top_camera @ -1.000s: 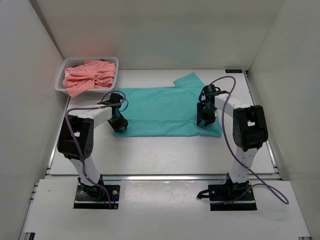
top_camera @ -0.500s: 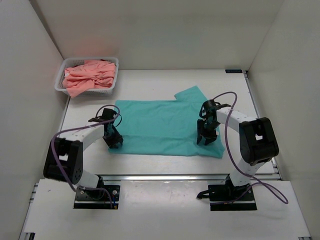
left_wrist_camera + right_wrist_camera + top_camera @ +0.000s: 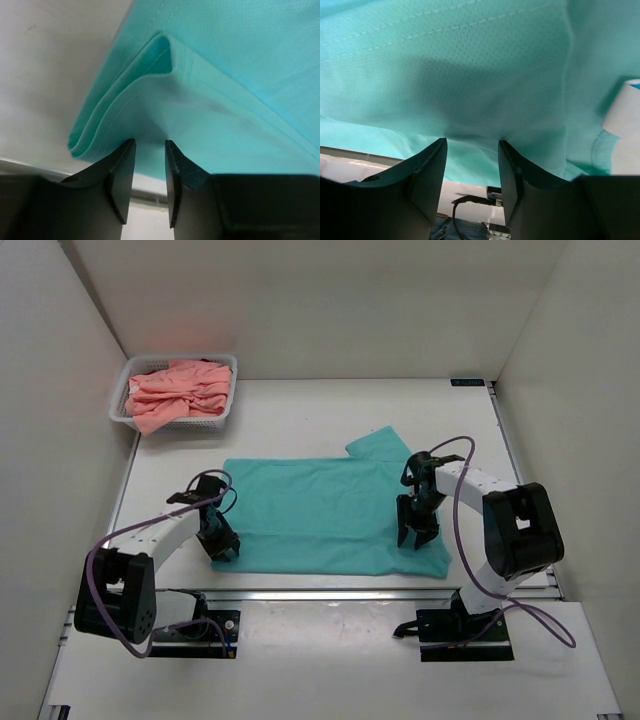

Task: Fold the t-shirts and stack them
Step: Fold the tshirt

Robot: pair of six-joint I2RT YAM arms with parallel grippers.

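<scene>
The teal-green t-shirt [image 3: 320,515] lies spread flat on the table near the front edge, one sleeve pointing to the back right. My left gripper [image 3: 222,545] is part open at its folded left hem; in the left wrist view [image 3: 149,145] the layered teal edge [image 3: 125,100] lies just beyond the parted fingertips. My right gripper [image 3: 415,533] is part open on the shirt's right side; in the right wrist view [image 3: 472,142] the cloth [image 3: 470,65] puckers between the tips, and a white neck label [image 3: 625,107] shows. The salmon-pink t-shirts [image 3: 180,390] lie crumpled in the basket.
The white mesh basket [image 3: 125,405] stands at the back left against the left wall. White walls close in the table on three sides. A metal rail [image 3: 330,592] runs along the table's front edge, just below the shirt's near hem.
Both grippers have moved toward the near edge, and the teal shirt has slid with them from mid-table to near the front rail. The basket has not moved.
</scene>
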